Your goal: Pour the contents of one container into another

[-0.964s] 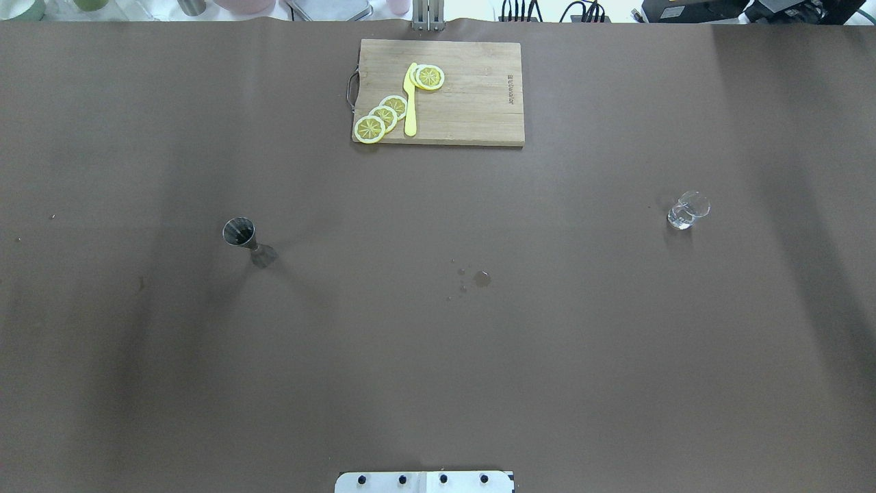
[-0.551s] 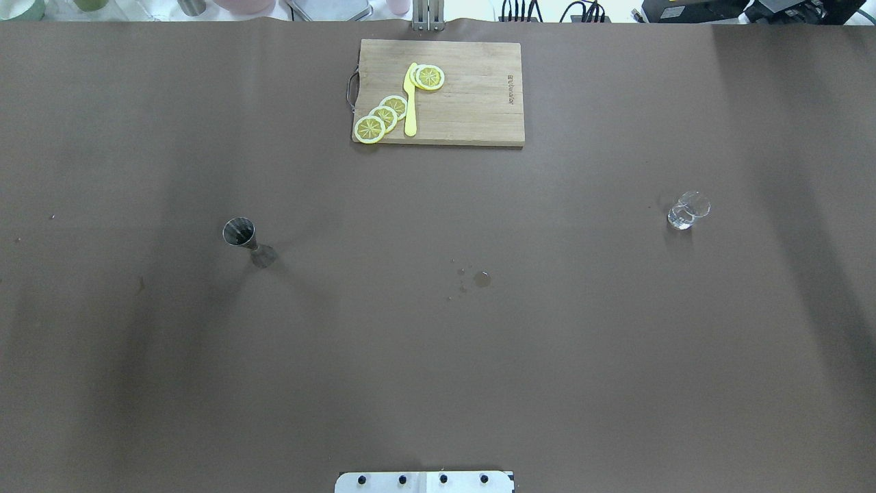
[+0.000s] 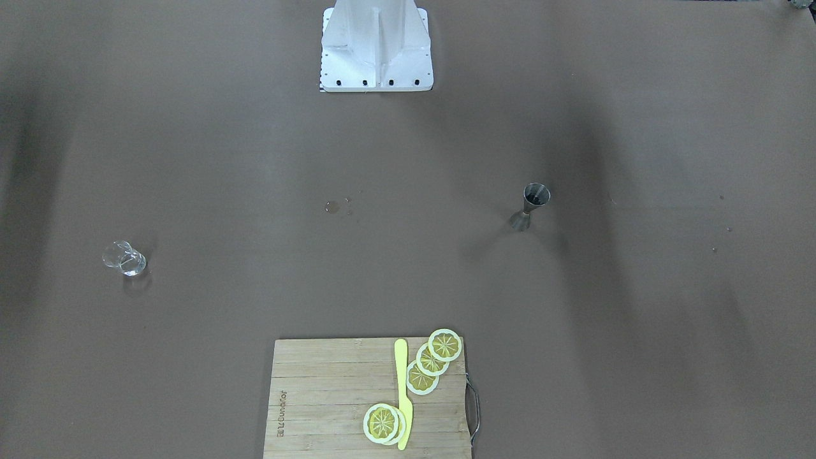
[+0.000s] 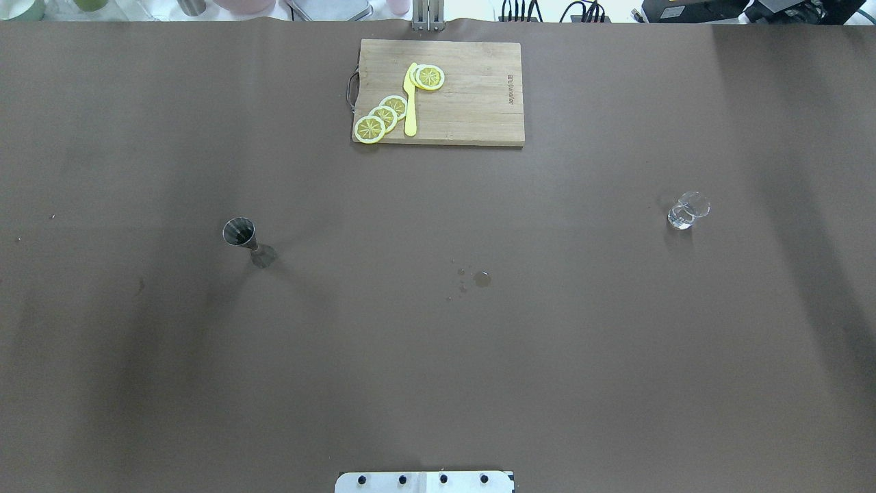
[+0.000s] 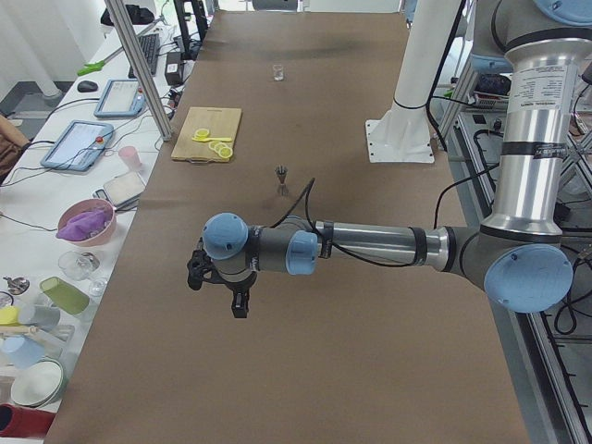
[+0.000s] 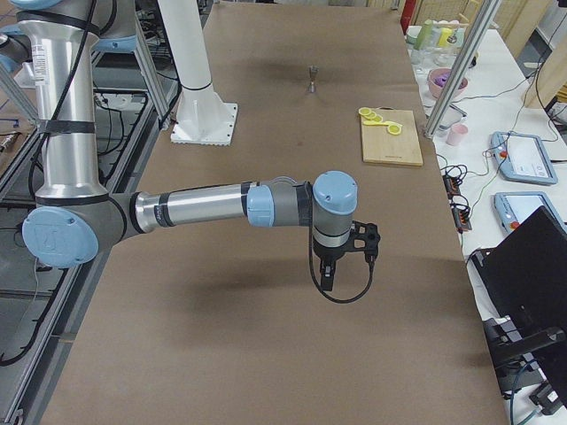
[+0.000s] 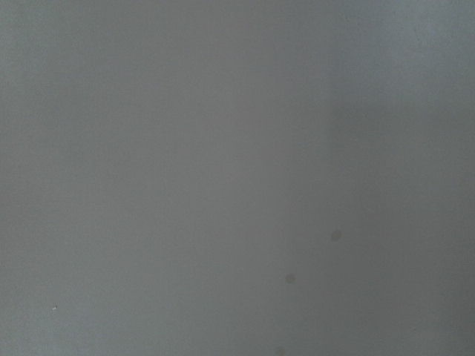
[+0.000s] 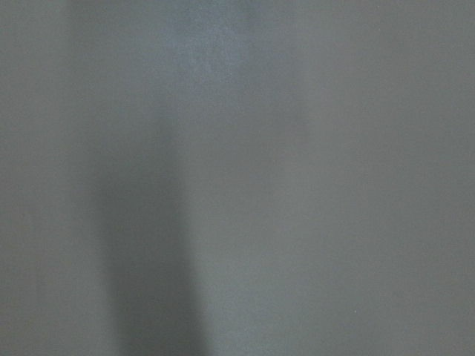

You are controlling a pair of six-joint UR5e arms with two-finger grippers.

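- Left gripper (image 5: 239, 303): hangs above bare table at the robot's left end and shows only in the side view. Cannot tell whether its jaws are apart or together. Its wrist camera sees only brown table cover.
- Jigger (image 4: 248, 243): stands upright on the left half of the table, wide mouth up, nothing touching it. Judged stiff steel, light, and tippy on its small foot. Best taken at the narrow waist, or steadied there while receiving.
- Wet drops (image 4: 482, 279): lie mid-table between the two vessels. The cutting board (image 4: 479, 103) with lemon slices (image 4: 383, 116) and yellow knife (image 4: 410, 103) sits at the far edge, well apart from both.
- Glass cup (image 4: 688, 210): stands upright on the right half, well apart from the jigger. Contents too small to judge. Judged light, rigid, smooth-walled, so slippery and breakable. Grip across the side walls at mid-height with moderate force, keeping the lip free to face the jigger.
- Right gripper (image 6: 326, 276): over bare table at the robot's right end, holding nothing visible. Jaw state cannot be told.
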